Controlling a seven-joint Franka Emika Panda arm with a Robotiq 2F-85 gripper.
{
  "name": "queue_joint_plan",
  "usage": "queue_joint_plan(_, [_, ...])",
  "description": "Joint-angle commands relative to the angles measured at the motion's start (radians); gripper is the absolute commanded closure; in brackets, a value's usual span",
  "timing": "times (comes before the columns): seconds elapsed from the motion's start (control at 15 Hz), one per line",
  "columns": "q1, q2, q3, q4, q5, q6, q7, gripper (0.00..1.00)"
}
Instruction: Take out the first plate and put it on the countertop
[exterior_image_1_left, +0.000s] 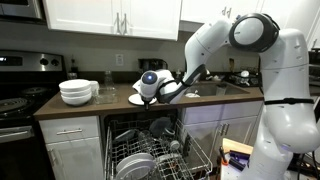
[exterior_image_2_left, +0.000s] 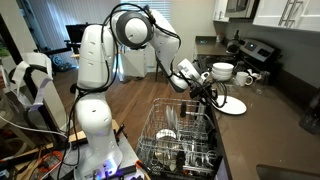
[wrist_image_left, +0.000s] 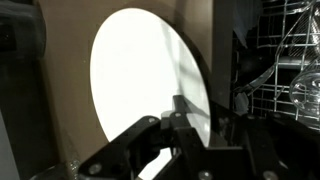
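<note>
The first plate (exterior_image_1_left: 134, 99) is round, pale and plain. It lies low and nearly flat over the dark brown countertop (exterior_image_1_left: 100, 106), just right of the stacked bowls. It also shows in the other exterior view (exterior_image_2_left: 234, 106) on the countertop (exterior_image_2_left: 255, 135). In the wrist view the plate (wrist_image_left: 135, 75) shows as a bright oval. My gripper (wrist_image_left: 178, 112) is partly open at the plate's near rim. In both exterior views the gripper (exterior_image_1_left: 152, 88) (exterior_image_2_left: 212, 92) sits at the plate's edge. I cannot tell whether the plate rests fully on the top.
Stacked deep white bowls (exterior_image_1_left: 76, 92) (exterior_image_2_left: 222, 71) stand next to the plate. The open dishwasher rack (exterior_image_1_left: 160, 150) (exterior_image_2_left: 180, 135) with dishes sticks out below the counter. A black stove (exterior_image_1_left: 15, 100) is at one end and a sink (exterior_image_1_left: 225, 88) is at the other.
</note>
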Motion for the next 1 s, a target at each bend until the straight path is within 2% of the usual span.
queue_joint_plan(0.0, [-0.016, 0.02, 0.008, 0.013, 0.035, 0.021, -0.018, 0.44])
queue_joint_plan(0.27, [-0.01, -0.027, 0.025, -0.02, 0.085, 0.006, -0.069, 0.19])
queue_joint_plan(0.4, [-0.003, -0.054, 0.05, -0.055, 0.159, -0.006, -0.132, 0.05])
queue_joint_plan(0.47, [0.004, -0.073, 0.065, -0.078, 0.197, -0.011, -0.165, 0.02])
queue_joint_plan(0.93, [0.089, -0.211, 0.121, -0.188, 0.23, -0.081, -0.212, 0.0])
